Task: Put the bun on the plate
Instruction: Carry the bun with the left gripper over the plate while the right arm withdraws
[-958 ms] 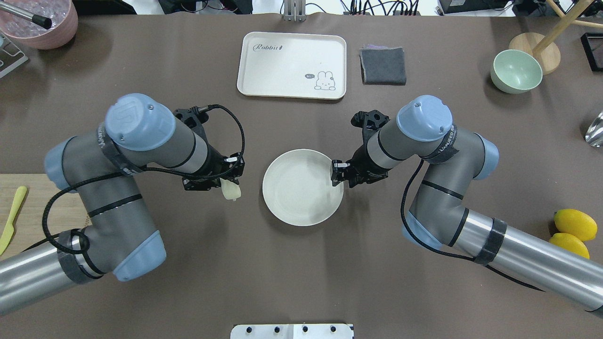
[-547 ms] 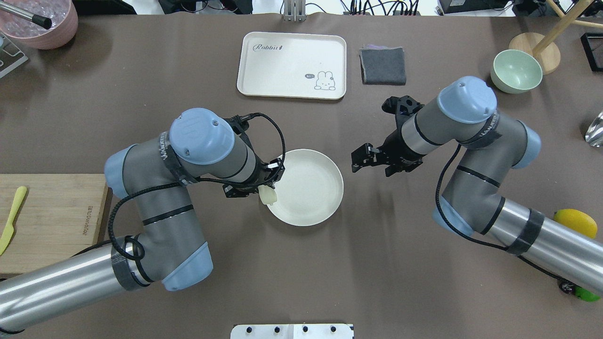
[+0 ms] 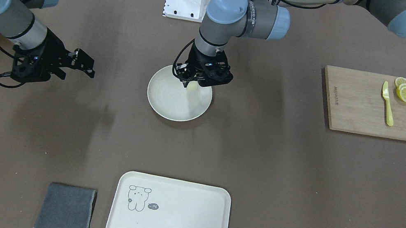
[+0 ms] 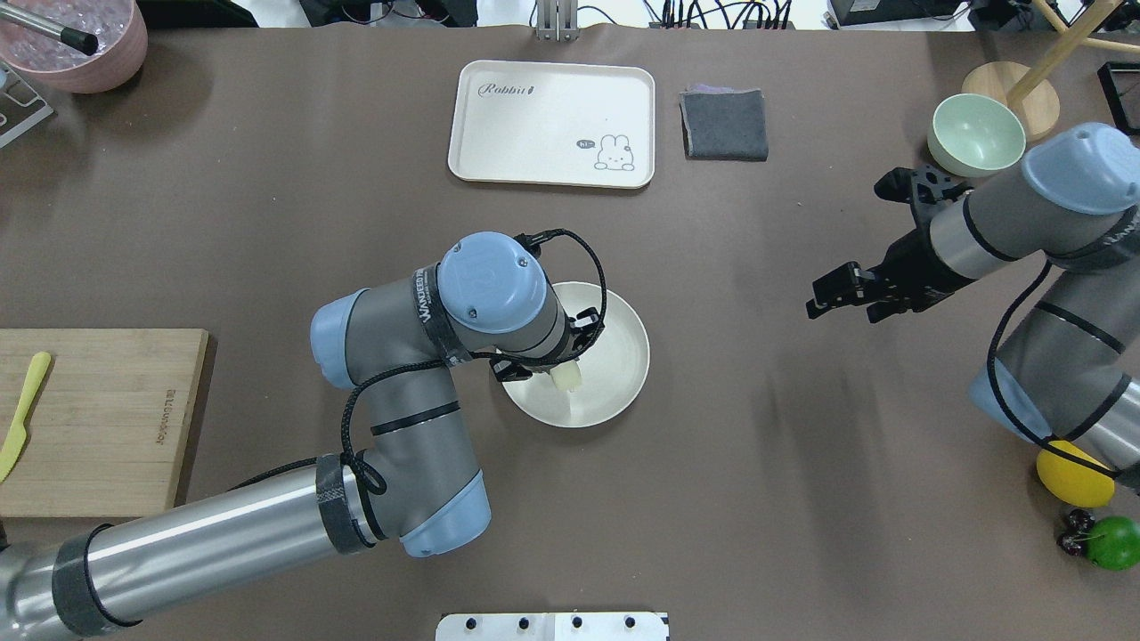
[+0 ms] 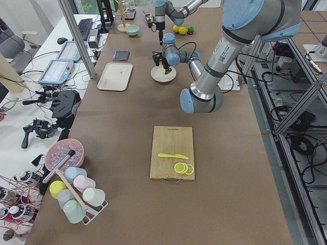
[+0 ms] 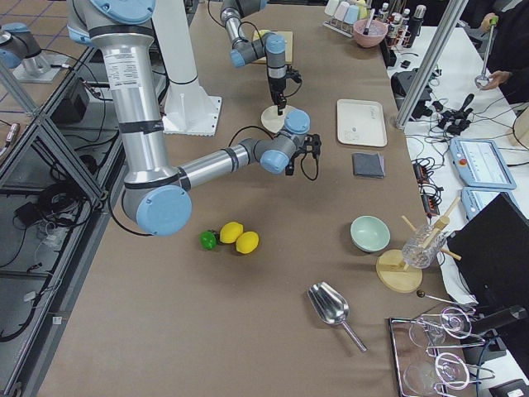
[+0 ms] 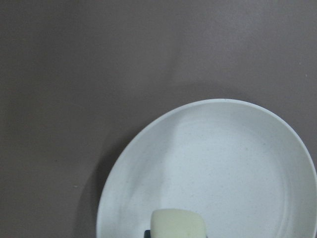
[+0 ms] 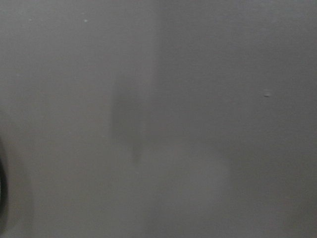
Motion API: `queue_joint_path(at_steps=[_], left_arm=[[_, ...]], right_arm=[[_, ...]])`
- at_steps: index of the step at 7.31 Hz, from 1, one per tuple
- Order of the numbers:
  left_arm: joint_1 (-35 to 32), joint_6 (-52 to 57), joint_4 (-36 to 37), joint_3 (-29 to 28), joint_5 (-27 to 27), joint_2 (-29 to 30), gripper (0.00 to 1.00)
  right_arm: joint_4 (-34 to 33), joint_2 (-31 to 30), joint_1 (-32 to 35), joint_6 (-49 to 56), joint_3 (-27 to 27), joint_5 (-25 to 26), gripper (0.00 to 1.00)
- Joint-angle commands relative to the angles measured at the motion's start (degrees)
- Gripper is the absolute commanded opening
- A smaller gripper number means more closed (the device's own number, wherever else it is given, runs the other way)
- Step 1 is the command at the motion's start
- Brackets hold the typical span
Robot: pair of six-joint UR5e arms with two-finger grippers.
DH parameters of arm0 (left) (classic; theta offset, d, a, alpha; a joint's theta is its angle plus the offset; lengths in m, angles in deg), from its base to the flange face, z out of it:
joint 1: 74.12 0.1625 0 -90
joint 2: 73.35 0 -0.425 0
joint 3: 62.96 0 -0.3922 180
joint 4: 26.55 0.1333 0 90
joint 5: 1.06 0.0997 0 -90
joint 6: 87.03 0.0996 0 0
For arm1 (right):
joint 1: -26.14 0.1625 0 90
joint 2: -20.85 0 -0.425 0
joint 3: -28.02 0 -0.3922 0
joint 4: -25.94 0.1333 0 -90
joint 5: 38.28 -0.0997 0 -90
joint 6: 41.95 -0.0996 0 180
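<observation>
The bun (image 4: pixel 567 377) is a small pale cream block, and my left gripper (image 4: pixel 559 367) is shut on it, holding it over the near-left part of the plate (image 4: pixel 616 354). Across the table the bun (image 3: pixel 192 86) hangs under the left gripper (image 3: pixel 194 83), just above the round off-white plate (image 3: pixel 175 103). In the left wrist view the bun (image 7: pixel 178 224) shows at the bottom edge with the plate (image 7: pixel 228 158) below it. Whether the bun touches the plate I cannot tell. Far to the right, my right gripper (image 4: pixel 826 294) is open and holds nothing.
A cream tray with a rabbit drawing (image 4: pixel 552 123) and a folded grey cloth (image 4: pixel 724 123) lie at the far side. A pale green bowl (image 4: pixel 975 133) stands far right. A wooden board (image 4: pixel 98 418) with a yellow knife lies left. A lemon (image 4: pixel 1073 476) sits near right.
My left arm has swung right, carrying the bun from beside the plate to over it. My right gripper has left the plate's right rim and pulled far right.
</observation>
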Motion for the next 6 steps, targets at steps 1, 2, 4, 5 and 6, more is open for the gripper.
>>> queue_joint_path(at_steps=[1, 2, 4, 5, 6], left_arm=[[0.6, 0.0, -1.7, -3.4, 1.6, 1.2, 0.57], [0.6, 0.2, -1.7, -3.3, 1.6, 1.3, 0.67], [0.0, 0.7, -2.5, -3.2, 1.6, 1.0, 0.97], [-1.7, 2.4, -2.0, -2.2, 1.5, 0.7, 0.97], [-4.8, 11.2, -1.6, 1.2, 1.3, -4.1, 0.97]], right_arm=[[0.1, -7.1, 3.5, 6.5, 1.7, -1.2, 1.0], [0.1, -9.2, 5.0, 9.7, 1.8, -1.3, 1.0], [0.1, -9.4, 6.3, 10.3, 1.9, -2.0, 1.0], [0.1, -9.3, 8.3, 10.3, 1.9, -4.5, 1.0], [0.1, -9.3, 9.9, 11.5, 1.8, -4.3, 1.0]])
